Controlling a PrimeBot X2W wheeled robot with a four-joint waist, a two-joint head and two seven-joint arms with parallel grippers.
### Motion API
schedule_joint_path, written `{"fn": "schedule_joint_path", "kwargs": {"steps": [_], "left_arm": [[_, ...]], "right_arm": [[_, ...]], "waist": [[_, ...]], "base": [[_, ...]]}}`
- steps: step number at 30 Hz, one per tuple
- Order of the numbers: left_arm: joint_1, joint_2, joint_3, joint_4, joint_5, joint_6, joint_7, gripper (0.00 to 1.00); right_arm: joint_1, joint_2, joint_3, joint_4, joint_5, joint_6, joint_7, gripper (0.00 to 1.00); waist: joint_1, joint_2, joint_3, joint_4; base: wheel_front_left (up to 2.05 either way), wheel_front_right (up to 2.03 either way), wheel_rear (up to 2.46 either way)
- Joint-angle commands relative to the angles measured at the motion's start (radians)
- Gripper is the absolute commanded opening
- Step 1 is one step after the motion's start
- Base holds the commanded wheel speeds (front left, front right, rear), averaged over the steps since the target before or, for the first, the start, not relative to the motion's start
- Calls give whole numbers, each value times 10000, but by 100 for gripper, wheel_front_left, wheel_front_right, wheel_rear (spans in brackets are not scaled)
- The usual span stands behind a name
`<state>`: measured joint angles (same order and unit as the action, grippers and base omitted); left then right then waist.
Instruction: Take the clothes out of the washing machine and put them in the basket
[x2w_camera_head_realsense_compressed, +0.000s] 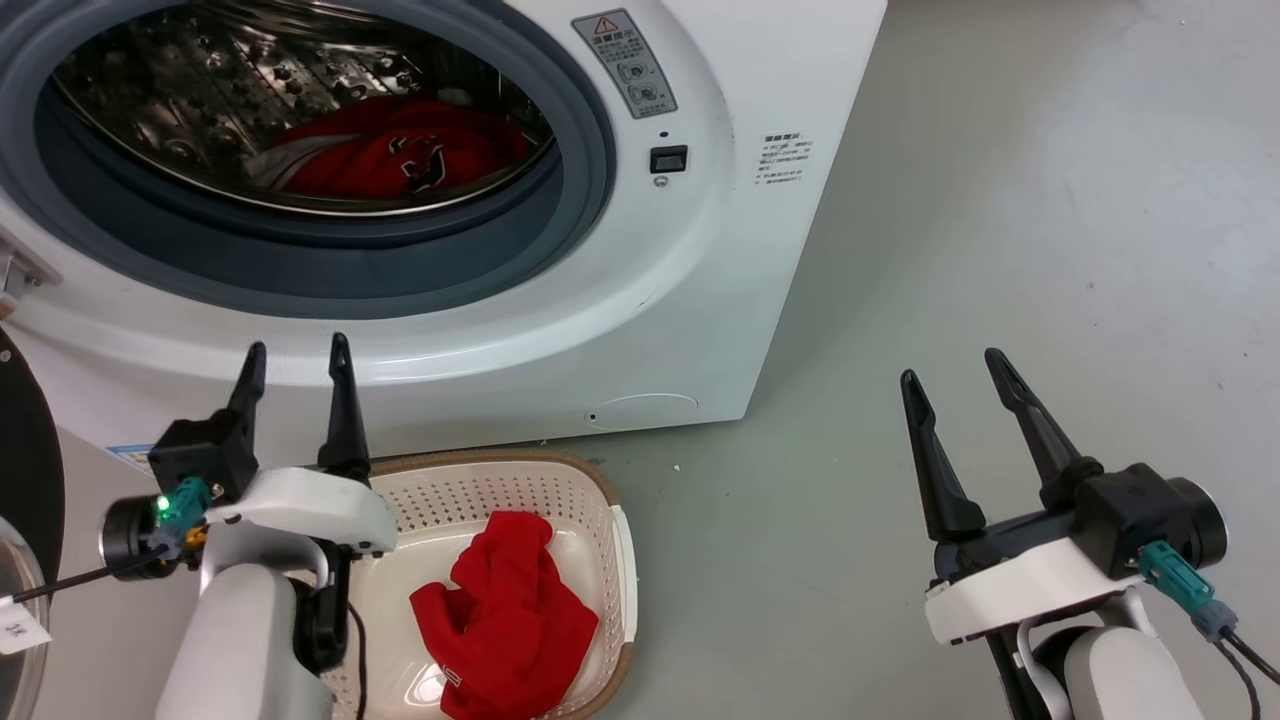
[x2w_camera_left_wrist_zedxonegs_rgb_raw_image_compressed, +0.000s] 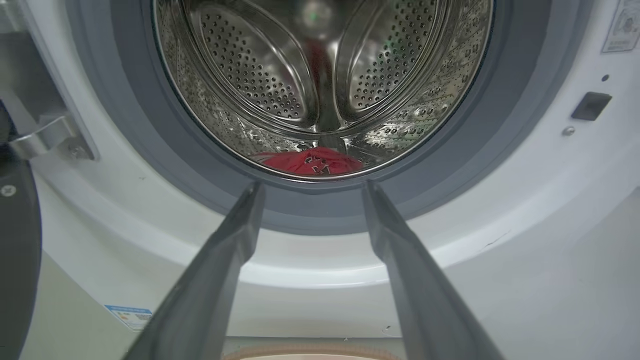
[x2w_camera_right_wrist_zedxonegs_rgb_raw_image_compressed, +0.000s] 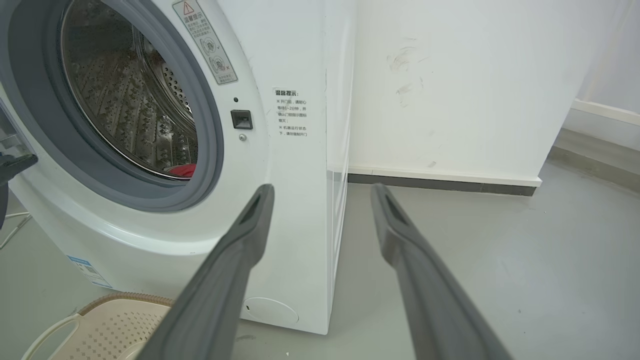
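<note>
Nearest me, the left hand (x2w_camera_head_realsense_compressed: 298, 345) hangs empty, dark fingers spread wide, above the small cream-white perforated plastic basket (x2w_camera_head_realsense_compressed: 480, 458), where one plain red garment (x2w_camera_head_realsense_compressed: 510, 600) already lies crumpled. The right hand (x2w_camera_head_realsense_compressed: 950, 365), equally wide and empty, hovers over the grey floor. Beyond, in the big white front-loading washing machine (x2w_camera_head_realsense_compressed: 700, 300), a red garment with a dark graphic (x2w_camera_head_realsense_compressed: 400, 155) lies in the drum. I'd say the left hand must next reach in and close on it.

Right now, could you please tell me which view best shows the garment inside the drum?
The head view: the garment shows broadly, dark graphic included. The left wrist view shows its top above the seal; the right wrist view, a red sliver.
</note>
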<state>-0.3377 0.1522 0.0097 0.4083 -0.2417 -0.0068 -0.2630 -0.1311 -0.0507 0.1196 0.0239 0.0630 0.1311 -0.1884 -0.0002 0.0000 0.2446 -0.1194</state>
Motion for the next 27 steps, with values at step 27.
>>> {"fn": "schedule_joint_path", "kwargs": {"steps": [27], "left_arm": [[-4888,3110,-297,2820,710,-1050,2105,100]], "right_arm": [[-734,14,880,521,1099,-7,-711,100]], "waist": [[2,0,2347,-2222]], "base": [[0,0,0]]}}
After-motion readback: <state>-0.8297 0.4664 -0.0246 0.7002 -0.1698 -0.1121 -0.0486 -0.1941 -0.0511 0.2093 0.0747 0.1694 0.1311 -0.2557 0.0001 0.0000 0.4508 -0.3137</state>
